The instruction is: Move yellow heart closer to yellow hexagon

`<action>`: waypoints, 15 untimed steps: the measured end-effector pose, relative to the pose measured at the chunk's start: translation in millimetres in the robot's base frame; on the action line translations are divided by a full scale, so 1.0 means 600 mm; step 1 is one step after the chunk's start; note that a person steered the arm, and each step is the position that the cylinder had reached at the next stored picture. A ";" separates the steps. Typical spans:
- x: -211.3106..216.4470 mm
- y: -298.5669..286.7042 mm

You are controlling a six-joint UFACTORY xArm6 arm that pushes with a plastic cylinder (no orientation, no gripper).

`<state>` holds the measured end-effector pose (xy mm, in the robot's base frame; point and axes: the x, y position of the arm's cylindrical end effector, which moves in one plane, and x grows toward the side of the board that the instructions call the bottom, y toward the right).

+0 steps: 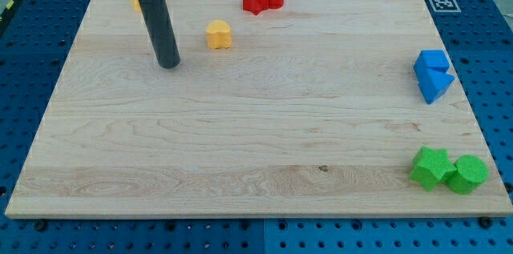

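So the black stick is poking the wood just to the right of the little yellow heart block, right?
Not quite. In the camera view my tip touches the wooden board to the left of the small yellow heart block, a little lower in the view, with a gap between them.

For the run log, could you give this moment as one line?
tip lower-left of yellow heart, apart | yellow hexagon mostly hidden

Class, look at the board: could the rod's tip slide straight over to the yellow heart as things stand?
Probably yes. My tip sits to the view's lower left of the yellow heart, apart from it, with only bare board between; no other block lies in that path.
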<state>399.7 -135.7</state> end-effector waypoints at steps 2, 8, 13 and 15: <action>0.011 0.017; 0.040 0.215; 0.016 0.237; -0.007 0.237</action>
<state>395.6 6.8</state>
